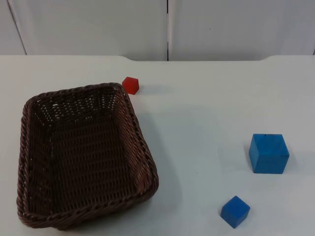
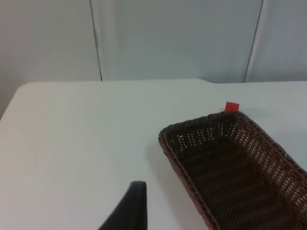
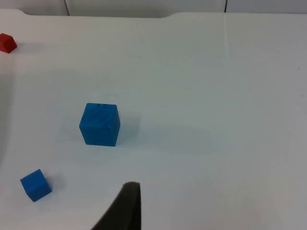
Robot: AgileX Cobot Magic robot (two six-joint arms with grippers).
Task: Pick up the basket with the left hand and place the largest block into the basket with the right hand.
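Nothing is being held yet: the wicker basket (image 1: 83, 157) is waiting on the bench for the left gripper (image 2: 125, 211), whose finger opening I cannot tell.

Basket (image 2: 240, 163) cut off by the left wrist view's edge; red block (image 2: 231, 107) half hidden behind its rim.
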